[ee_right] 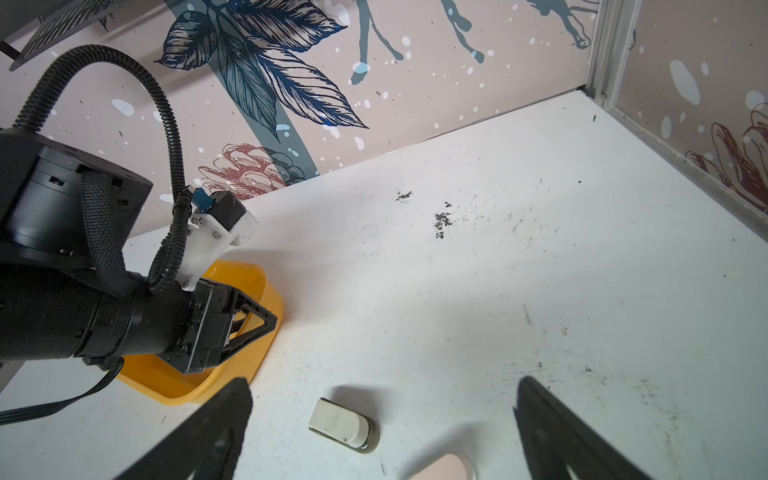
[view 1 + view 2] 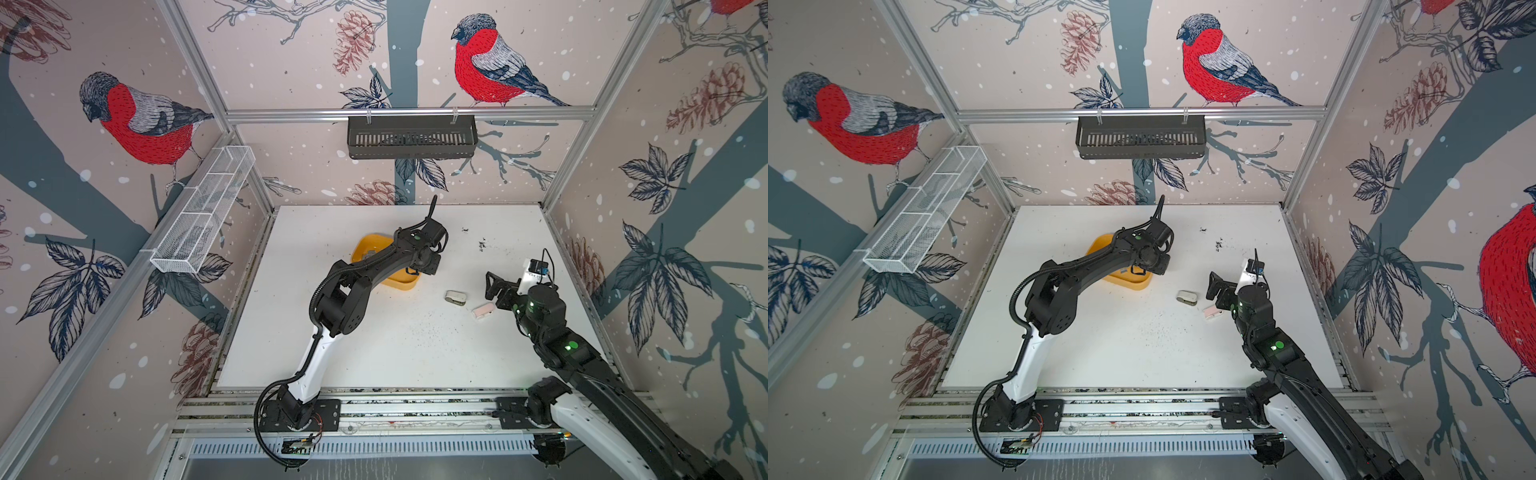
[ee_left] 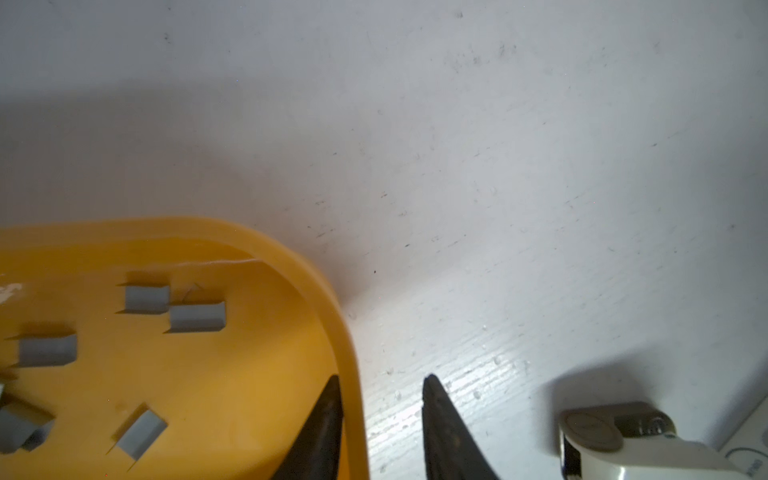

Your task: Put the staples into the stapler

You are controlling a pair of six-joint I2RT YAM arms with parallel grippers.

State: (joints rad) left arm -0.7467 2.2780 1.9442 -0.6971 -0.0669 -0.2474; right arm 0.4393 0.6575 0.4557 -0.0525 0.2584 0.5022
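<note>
Several grey staples [image 3: 197, 316] lie loose on the floor of a yellow tray [image 3: 328, 316], which sits mid-table in both top views [image 2: 365, 243]. My left gripper [image 3: 382, 380] straddles the tray's rim at its right end, one finger inside and one over the table. A narrow gap shows between them and nothing is gripped. A white mini stapler [image 2: 456, 297] [image 1: 343, 424] lies on the table to the right of the tray, with a pink stapler [image 2: 483, 311] [image 1: 444, 467] beside it. My right gripper [image 1: 385, 386] hovers wide open above both staplers.
A black slotted basket [image 2: 411, 137] hangs on the back wall and a white wire-mesh basket [image 2: 203, 208] on the left wall. Dark specks [image 2: 482, 244] dot the white table [image 2: 374, 357] behind the staplers. The left arm's forearm reaches over the tray.
</note>
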